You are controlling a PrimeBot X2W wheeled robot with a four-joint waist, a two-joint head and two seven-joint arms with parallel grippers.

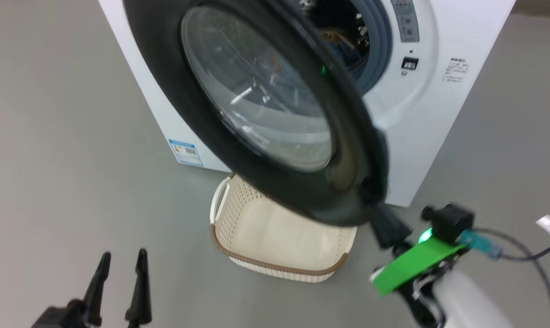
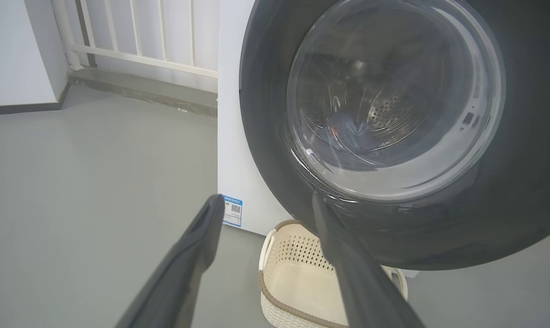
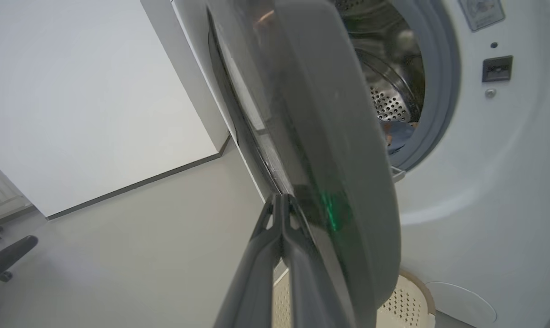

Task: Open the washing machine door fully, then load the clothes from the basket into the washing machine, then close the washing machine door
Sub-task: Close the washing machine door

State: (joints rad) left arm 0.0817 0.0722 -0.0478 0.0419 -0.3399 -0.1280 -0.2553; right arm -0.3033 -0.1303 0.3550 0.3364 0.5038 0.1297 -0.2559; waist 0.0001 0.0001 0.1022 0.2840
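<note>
The washing machine (image 1: 439, 136) stands with its door (image 1: 165, 91) swung partway open, black rim and glass porthole facing me. My right gripper (image 1: 376, 202) is shut, empty, with its tips against the door's lower outer rim (image 3: 282, 198). My left gripper (image 1: 124, 253) hangs open and empty at the lower left, well short of the door (image 2: 267, 200). The basket (image 1: 275, 266) sits on the floor under the door, and the part that shows holds nothing. Blue clothes (image 2: 343, 134) lie in the steel drum, seen through the glass and past the door's edge (image 3: 400, 134).
Grey floor (image 1: 74, 182) spreads to the left of the machine. A white railing (image 2: 143, 41) and a wall stand behind it in the left wrist view. A chair base (image 3: 6, 259) shows at the far left of the right wrist view. A cable (image 1: 530, 259) trails from my right wrist.
</note>
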